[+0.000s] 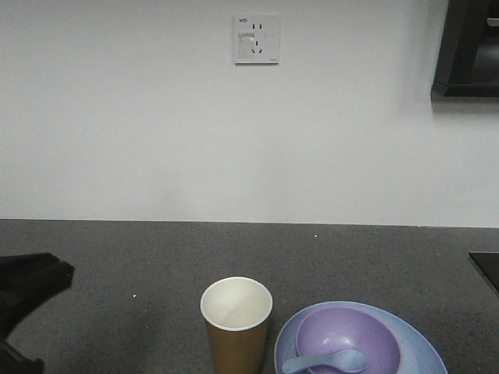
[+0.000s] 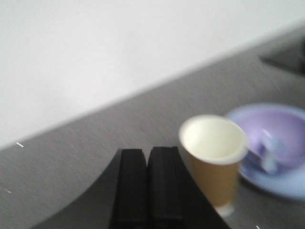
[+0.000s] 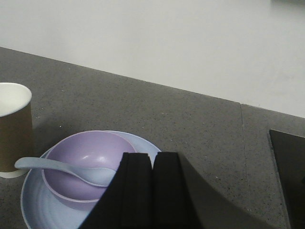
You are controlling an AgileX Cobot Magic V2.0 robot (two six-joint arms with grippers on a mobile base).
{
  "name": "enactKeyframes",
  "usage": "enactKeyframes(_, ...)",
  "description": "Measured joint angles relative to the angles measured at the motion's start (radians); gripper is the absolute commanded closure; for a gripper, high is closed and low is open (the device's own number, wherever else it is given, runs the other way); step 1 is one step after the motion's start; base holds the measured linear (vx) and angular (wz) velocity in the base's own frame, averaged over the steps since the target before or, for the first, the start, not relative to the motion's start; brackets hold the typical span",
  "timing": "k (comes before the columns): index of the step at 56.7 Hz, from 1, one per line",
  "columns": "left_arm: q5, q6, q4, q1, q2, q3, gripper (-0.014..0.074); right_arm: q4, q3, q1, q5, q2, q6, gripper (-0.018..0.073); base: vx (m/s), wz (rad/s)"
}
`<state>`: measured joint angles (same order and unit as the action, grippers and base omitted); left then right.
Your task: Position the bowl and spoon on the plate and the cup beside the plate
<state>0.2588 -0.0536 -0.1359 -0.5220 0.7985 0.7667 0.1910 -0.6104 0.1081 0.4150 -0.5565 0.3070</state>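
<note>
Dark speckled grey counter [image 1: 156, 265] under a plain white wall with a socket plate [image 1: 256, 39], and that's our stage. Far left, we see the left pincer [image 2: 147, 191], its two black fingers pressed together with nothing between them. Just to its right and a little ahead stands the brown paper cup [image 1: 236, 323], upright, cream inside, planted beside the round light-blue shallow plate [image 1: 425, 347] with no clear gap showing between them. On that plate sits the small lavender-purple bowl [image 1: 347, 336], and the short pale-blue soup spoon [image 1: 327, 362] lies in it, scoop inside the bowl, handle running out over the rim toward the cup. Rightmost, our right pincer [image 3: 153, 191] hangs closed and empty, high up on the near side of the bowl. We'd judge the arrangement done: both arms need only back away, the left minding the cup, which lies nearest.
</note>
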Motion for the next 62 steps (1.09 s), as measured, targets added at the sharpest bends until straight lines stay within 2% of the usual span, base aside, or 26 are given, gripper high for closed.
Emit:
enactKeyframes(5,-0.18,-0.001,0.038,0.108,-0.088,-0.134,0.06,0.0,0.0,0.0,0.0,0.0,0.0,0.0568,0.0,0.0)
enactKeyframes(10,-0.267,-0.001,0.071,0.194,-0.196,-0.292,0.06,0.0,0.0,0.0,0.0,0.0,0.0,0.0568,0.0,0.0)
enactKeyframes(20,-0.259,-0.001,0.089,0.33,-0.435,-0.571,0.06,0.0,0.0,0.0,0.0,0.0,0.0,0.0568,0.0,0.0)
enactKeyframes(29,-0.229,-0.001,0.093,0.43,-0.64,-0.739,0.06,0.0,0.0,0.0,0.0,0.0,0.0,0.0568,0.0,0.0)
enactKeyframes(39,-0.124,0.02,0.093,0.457,-0.794,-0.792,0.06,0.0,0.0,0.0,-0.001,0.0,0.0,0.0568,0.0,0.0)
enactKeyframes(46,-0.094,0.054,0.093,0.457,-0.808,-0.792,0.06,0.0,0.0,0.0,-0.001,0.0,0.0,0.0568,0.0,0.0)
enactKeyframes(62,-0.087,0.059,0.093,0.457,-0.809,-0.792,0.06,0.0,0.0,0.0,0.0,0.0,0.0,0.0568,0.0,0.0)
